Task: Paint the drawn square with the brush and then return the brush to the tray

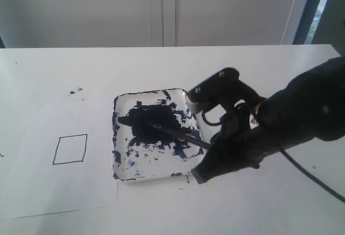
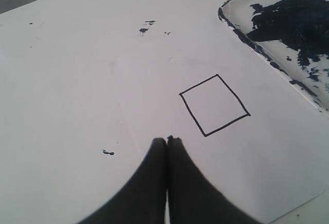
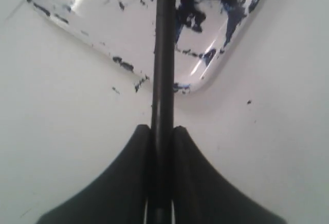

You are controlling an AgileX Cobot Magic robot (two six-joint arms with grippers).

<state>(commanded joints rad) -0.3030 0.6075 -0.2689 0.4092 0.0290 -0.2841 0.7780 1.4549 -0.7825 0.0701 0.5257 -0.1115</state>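
The tray (image 3: 92, 3) is the shiny one here: smooth white, plastic by the look of it, with bright glare streaks between the dark navy paint (image 1: 153, 119), which sits on it in patchy, flaky-looking smears. The paper (image 2: 77, 80) is plain matt white with no sheen, and the drawn square (image 2: 214, 105) on it is a dull black ink line. The table (image 1: 242, 68) is smooth white too, with only a soft sheen. The brush (image 3: 164, 54) handle is smooth black with a faint satin highlight. The left pincer (image 2: 167, 141) and right pincer (image 3: 162, 129) are both matt black; can't tell if it's rubber or plastic.
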